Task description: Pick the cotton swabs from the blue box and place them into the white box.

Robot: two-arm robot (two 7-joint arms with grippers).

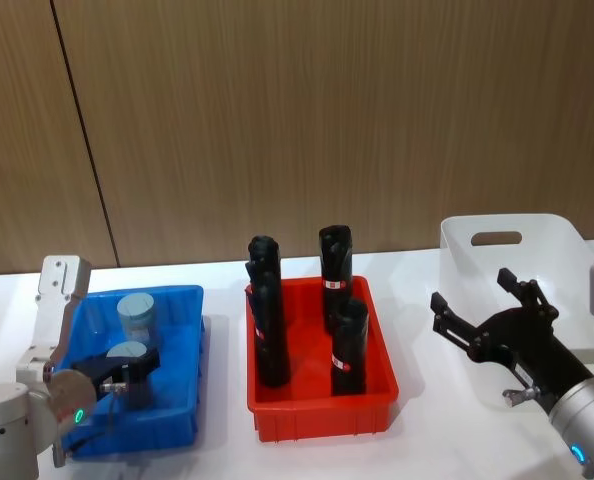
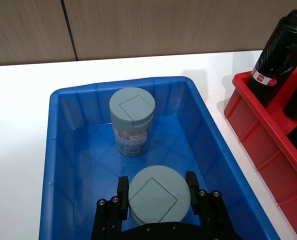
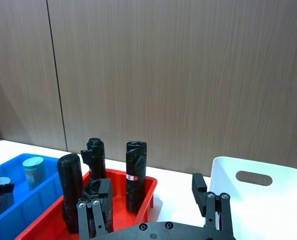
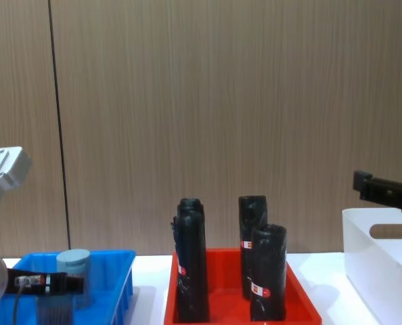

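Observation:
Two cotton swabs containers, clear with pale blue-grey lids, stand in the blue box (image 1: 192, 292) at the left. My left gripper (image 1: 127, 372) is down in that box, closing on the near container (image 2: 158, 195), its fingers (image 2: 122, 192) at both sides just under the lid. Behind it, the other container (image 2: 132, 120) stands free toward the box's back wall. At the far right stands the white box (image 1: 557, 240) with an oval handle cut-out. My right gripper (image 1: 474, 292) hovers open beside its near left side, holding nothing.
A red tray (image 1: 317, 415) with several tall black wrapped rolls (image 1: 335, 270) sits between the blue box and the white box. The rolls rise well above the tray's rim. A wooden wall closes off the back of the white table.

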